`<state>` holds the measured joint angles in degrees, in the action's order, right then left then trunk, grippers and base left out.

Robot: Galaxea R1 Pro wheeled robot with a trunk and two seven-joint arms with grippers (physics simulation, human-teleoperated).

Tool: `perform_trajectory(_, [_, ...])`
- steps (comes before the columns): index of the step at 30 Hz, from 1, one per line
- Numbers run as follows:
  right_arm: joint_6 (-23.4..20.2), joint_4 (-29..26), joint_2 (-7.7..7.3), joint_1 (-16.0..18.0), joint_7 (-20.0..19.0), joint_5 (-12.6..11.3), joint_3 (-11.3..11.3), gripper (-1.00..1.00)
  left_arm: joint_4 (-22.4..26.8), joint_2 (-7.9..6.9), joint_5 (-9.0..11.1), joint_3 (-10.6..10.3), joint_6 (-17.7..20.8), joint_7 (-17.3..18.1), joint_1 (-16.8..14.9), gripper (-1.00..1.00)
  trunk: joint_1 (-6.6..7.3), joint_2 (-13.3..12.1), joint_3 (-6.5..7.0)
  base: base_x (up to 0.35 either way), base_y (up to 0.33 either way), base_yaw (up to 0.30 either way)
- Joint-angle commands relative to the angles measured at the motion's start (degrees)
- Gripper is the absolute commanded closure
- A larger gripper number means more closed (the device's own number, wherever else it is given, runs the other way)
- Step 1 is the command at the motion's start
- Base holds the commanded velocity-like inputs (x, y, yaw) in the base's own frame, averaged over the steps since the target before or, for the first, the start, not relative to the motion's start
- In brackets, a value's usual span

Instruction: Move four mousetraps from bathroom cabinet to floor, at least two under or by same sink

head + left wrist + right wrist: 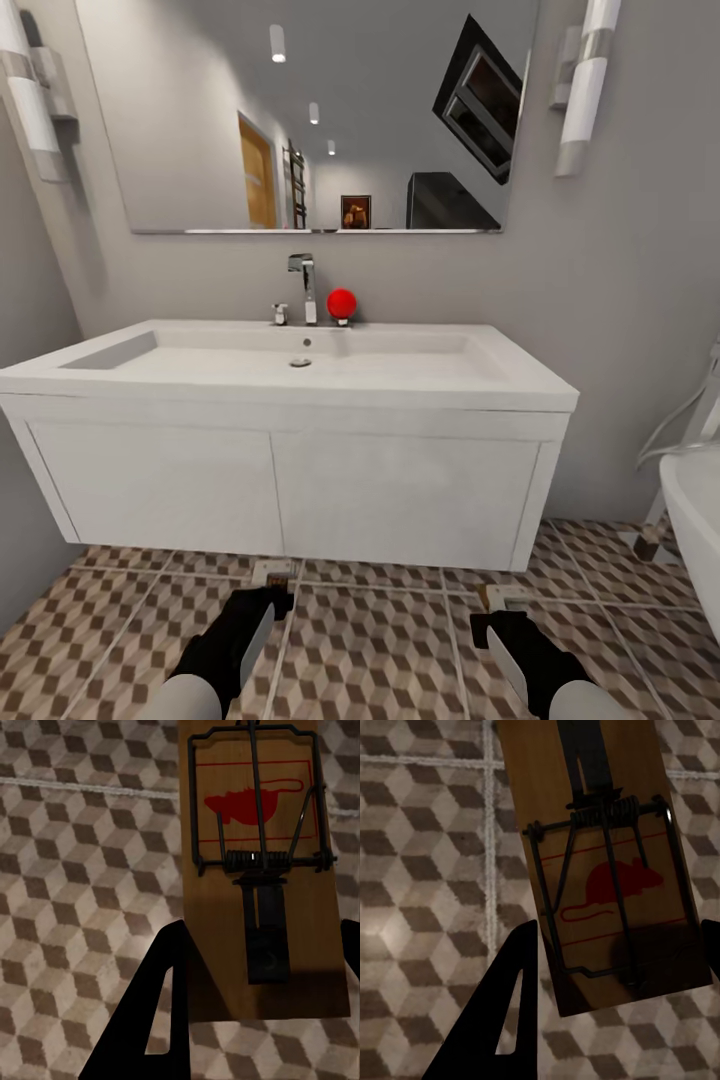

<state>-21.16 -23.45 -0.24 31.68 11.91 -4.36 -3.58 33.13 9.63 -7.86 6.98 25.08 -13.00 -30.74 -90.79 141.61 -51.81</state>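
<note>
Head view: the robot faced the sink, a white rectangular basin on a wall-hung vanity with a chrome tap, above the cube-patterned bathroom floor. The left gripper and right gripper each pinched a mousetrap, the left mousetrap and the right mousetrap, low over the tiles just before the vanity; whether either touched the floor could not be told. Each was a flat wooden board with dark wire spring and red mouse print. Judged progress: two traps near placement, two unaccounted for.
</note>
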Motion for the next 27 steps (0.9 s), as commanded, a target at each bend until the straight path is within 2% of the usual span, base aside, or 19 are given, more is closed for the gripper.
perform_trajectory(1, [-0.3,-0.1,-0.05,0.0,0.4,-0.6,-0.4,1.0,0.1,0.09,-0.7,0.3,0.3,0.1,0.0,1.0,-0.01,0.0,-0.06,0.112,0.0,0.0])
perform_trajectory(15, [-0.3,-0.1,-0.06,0.0,0.4,-0.5,-0.4,1.0,0.6,0.36,-0.7,0.4,0.4,-0.1,0.0,1.0,-0.01,0.0,-0.06,0.011,0.0,0.0])
perform_trajectory(19, [-0.3,-0.1,-0.03,0.0,0.4,-0.4,-0.4,1.0,0.6,0.36,-0.7,0.3,0.4,0.0,0.0,1.0,-0.88,1.6,-0.78,0.0,0.0,0.0])
perform_trajectory(27, [-0.3,-0.3,-0.02,0.0,0.3,-0.1,-0.5,1.0,0.6,0.32,-0.7,0.3,0.5,0.0,0.0,1.0,-1.09,1.7,-2.55,0.0,0.0,0.0])
